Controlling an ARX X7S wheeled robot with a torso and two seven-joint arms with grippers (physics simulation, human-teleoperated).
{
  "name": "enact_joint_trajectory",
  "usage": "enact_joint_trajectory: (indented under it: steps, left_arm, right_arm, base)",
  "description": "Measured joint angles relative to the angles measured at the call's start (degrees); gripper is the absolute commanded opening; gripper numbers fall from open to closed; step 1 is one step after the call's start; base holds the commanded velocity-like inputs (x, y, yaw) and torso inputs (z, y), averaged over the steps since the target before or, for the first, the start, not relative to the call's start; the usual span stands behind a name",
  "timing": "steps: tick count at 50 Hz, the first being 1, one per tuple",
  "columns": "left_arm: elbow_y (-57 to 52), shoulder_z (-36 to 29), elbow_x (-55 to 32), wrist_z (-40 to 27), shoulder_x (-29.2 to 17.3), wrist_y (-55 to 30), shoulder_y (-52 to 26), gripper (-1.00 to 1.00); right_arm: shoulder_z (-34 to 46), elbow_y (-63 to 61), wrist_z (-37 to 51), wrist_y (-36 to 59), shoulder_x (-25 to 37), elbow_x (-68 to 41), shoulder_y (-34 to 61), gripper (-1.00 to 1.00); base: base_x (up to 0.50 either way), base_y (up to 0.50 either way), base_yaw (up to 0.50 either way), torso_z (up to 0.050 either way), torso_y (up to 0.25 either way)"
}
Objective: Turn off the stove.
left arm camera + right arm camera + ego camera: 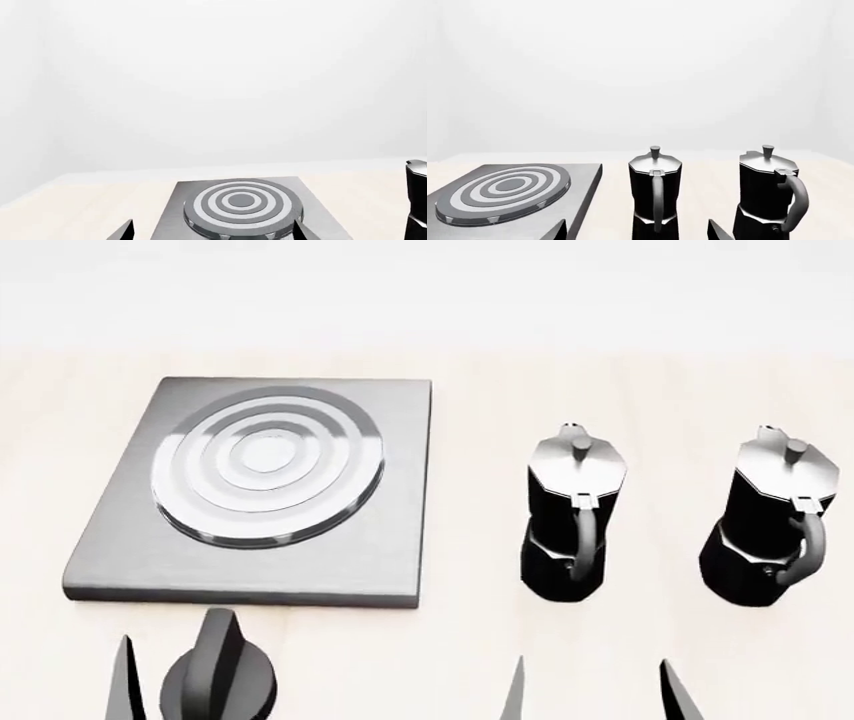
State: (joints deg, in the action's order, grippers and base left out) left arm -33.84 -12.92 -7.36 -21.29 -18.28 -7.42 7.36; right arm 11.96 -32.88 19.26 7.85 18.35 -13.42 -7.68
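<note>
The stove (pixel 360 550) is a flat grey metal plate with a ringed round burner (pixel 267 465), lying at the left of the pale counter. Its black ridged knob (pixel 218 680) stands apart, just in front of the plate's near edge. My left gripper (pixel 213 231) is open and empty, with the burner (pixel 241 205) seen ahead between its tips. In the head view only one left finger (pixel 127 685) shows, right beside the knob. The knob is out of the left wrist view. My right gripper (pixel 595 695) is open and empty, in front of the moka pots.
Two black-and-silver moka pots (pixel 574 510) (pixel 774 520) stand upright to the right of the stove, handles facing me. In the right wrist view the left-hand pot (pixel 654 195) stands ahead between the right gripper (pixel 637 231) tips. A white wall rises behind the counter.
</note>
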Motion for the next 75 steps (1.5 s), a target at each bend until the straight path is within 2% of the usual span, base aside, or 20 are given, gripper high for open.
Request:
enact_joint_trajectory:
  steps: [75]
  left_arm:
    - [0.4, -0.9, -1.0, -1.3, -1.2, 0.3, -0.4, 1.00]
  right_arm:
    - [1.1, 0.6, 1.0, -1.0, 1.3, -0.6, 0.3, 1.00]
  base:
    - [0.00, 0.00, 0.00, 0.000, -0.111]
